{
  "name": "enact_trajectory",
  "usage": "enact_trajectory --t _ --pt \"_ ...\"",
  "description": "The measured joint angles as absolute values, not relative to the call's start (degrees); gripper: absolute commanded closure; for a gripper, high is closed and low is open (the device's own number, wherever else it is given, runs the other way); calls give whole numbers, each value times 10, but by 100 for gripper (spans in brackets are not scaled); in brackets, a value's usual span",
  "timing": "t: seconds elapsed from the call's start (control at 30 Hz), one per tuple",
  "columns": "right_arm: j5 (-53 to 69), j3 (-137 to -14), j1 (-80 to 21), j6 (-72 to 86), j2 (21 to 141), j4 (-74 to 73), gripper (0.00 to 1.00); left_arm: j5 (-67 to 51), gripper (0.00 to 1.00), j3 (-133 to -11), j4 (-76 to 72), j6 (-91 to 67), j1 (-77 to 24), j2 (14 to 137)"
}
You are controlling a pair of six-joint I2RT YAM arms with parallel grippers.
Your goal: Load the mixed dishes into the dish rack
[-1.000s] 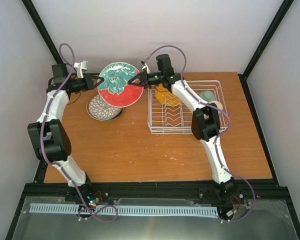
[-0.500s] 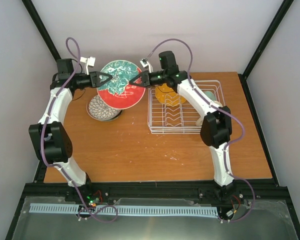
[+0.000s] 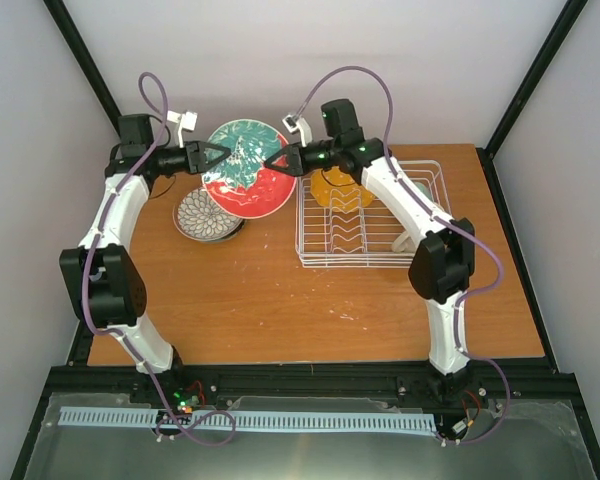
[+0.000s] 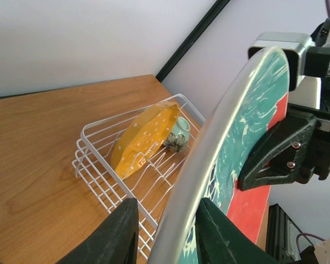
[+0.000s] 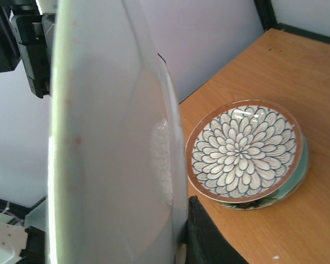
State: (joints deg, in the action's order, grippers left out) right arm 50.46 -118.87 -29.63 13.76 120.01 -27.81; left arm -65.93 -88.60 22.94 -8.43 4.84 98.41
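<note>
Red-and-teal round plate (image 3: 245,182) aloft beside white wire dish rack (image 3: 320,256): right gripper (image 3: 278,160) jaws clamp its rim, left gripper (image 3: 223,153) jaws parted astride it; orange-yellow scalloped plate (image 3: 336,189) racked (white floral-patterned plate (image 3: 202,215) lies on bench (image 3: 280,300)).

Left arm (image 3: 115,212) and right arm (image 3: 400,195) raised inward, left fingers (image 4: 118,234) seemingly parted, right fingers (image 5: 206,239) clamped

No text, label, brand, number or sign is legible in any view. The red-and-teal plate (image 3: 242,185), the floral plate (image 5: 242,149) and the dotted yellow plate (image 4: 142,138) bear decoration only.
</note>
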Motion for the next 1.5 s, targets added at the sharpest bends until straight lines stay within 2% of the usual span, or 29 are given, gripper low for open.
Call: enact_trajectory --t 0.37,0.73,1.03,1.23,1.5 --pt "401 -1167 -269 -10 1125 -306 97 -628 71 -933 239 -72 50 984" --pt "313 -965 -258 -254 928 -273 97 -610 74 -953 255 -62 77 998" --pt "269 -930 -198 -412 876 -270 97 -607 74 -987 276 -47 95 1048" --pt "249 -902 -165 -504 864 -278 97 -606 78 -988 283 -41 96 1090" --pt "281 -865 -149 -593 857 -311 97 -604 80 -995 309 -25 98 1146"
